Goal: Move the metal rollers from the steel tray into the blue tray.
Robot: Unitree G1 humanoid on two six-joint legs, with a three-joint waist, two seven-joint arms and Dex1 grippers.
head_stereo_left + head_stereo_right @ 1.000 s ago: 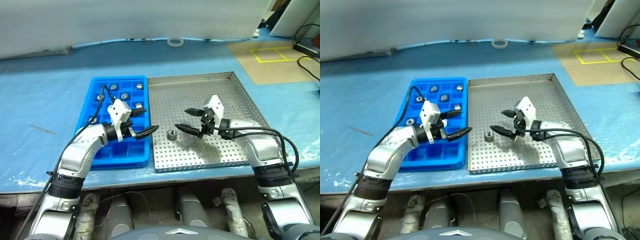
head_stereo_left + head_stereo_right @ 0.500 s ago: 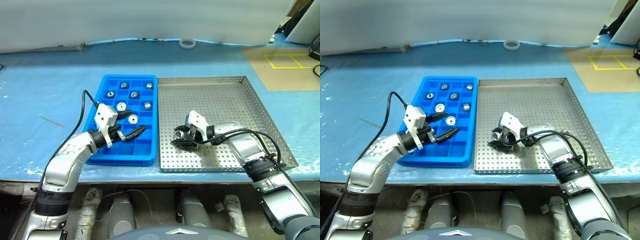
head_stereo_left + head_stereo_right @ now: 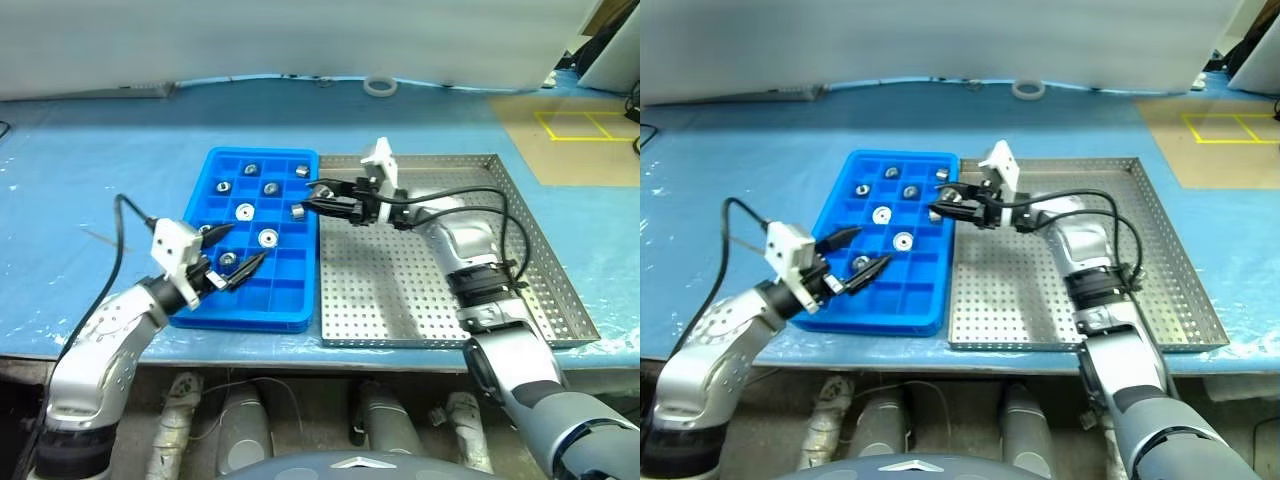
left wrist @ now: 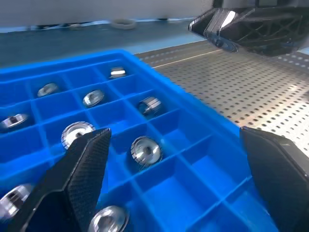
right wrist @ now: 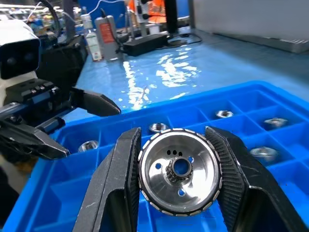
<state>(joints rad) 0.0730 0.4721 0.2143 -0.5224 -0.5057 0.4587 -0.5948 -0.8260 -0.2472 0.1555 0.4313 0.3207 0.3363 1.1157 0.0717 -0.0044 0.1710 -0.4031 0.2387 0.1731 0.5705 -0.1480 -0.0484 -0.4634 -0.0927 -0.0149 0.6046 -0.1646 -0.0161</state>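
Your right gripper is clamped on a metal roller, with the blue tray just beneath it. Your left gripper hangs spread wide, grasping nothing.

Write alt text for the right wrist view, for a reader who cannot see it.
The right gripper, its two black fingers shut on a shiny metal roller, holds it above the blue tray, several of whose compartments already hold rollers. Beyond, the open left gripper hangs over the tray's left side.
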